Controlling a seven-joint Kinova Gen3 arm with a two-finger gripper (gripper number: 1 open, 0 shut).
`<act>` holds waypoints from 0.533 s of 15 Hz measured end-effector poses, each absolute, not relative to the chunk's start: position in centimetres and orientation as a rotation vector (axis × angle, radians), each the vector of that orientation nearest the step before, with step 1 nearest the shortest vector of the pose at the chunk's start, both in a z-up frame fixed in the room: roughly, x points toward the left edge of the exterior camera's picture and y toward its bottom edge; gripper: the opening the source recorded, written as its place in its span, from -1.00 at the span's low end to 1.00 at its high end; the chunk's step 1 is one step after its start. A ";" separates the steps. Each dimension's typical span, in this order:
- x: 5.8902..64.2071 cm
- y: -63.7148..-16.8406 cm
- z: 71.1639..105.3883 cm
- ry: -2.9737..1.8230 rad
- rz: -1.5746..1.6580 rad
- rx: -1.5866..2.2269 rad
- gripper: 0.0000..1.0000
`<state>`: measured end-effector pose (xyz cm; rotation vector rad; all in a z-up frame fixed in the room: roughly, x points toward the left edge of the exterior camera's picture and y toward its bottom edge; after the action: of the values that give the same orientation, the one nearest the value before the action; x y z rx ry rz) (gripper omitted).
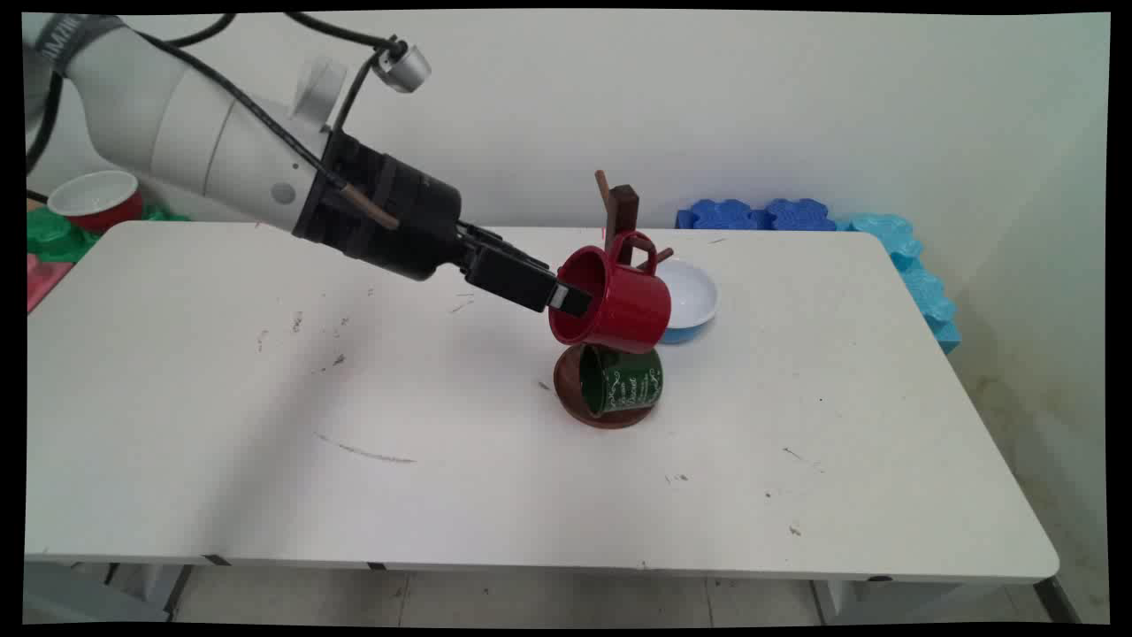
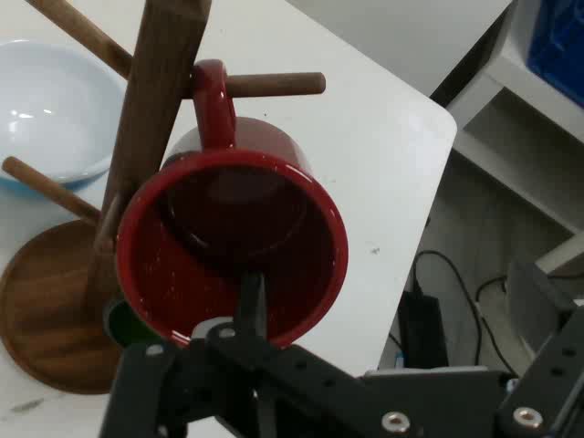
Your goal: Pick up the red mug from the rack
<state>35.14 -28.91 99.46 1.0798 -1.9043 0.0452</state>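
Observation:
My gripper (image 1: pixel 570 301) (image 2: pixel 239 328) is shut on the rim of a red mug (image 1: pixel 619 305) (image 2: pixel 228 237), with one finger (image 2: pixel 252 301) inside the cup. The mug lies on its side with its mouth toward the hand. Its handle (image 2: pixel 212 96) is looped over a peg (image 2: pixel 274 84) of a wooden mug tree (image 1: pixel 623 208) (image 2: pixel 155 119). Below it a dark green mug (image 1: pixel 623 380) (image 2: pixel 123 324) hangs low on the same tree, just above the round wooden base (image 1: pixel 570 400) (image 2: pixel 46 319).
A white bowl with a blue outside (image 1: pixel 694 296) (image 2: pixel 46 109) sits right behind the tree. Blue foam blocks (image 1: pixel 761 214) and cyan ones (image 1: pixel 920 274) line the table's far right edge. A red bowl (image 1: pixel 93 199) rests on green foam (image 1: pixel 53 234) at far left.

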 end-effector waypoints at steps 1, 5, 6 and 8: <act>35.0 -29.0 99.4 -1.900 0.042 1.086 1.00; 34.0 -29.5 98.9 -1.884 0.027 1.111 1.00; 33.8 -29.6 98.7 -1.880 0.024 1.117 1.00; 33.4 -30.0 98.3 -1.871 0.018 1.131 1.00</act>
<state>33.36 -29.99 98.32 1.1306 -1.8710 0.0183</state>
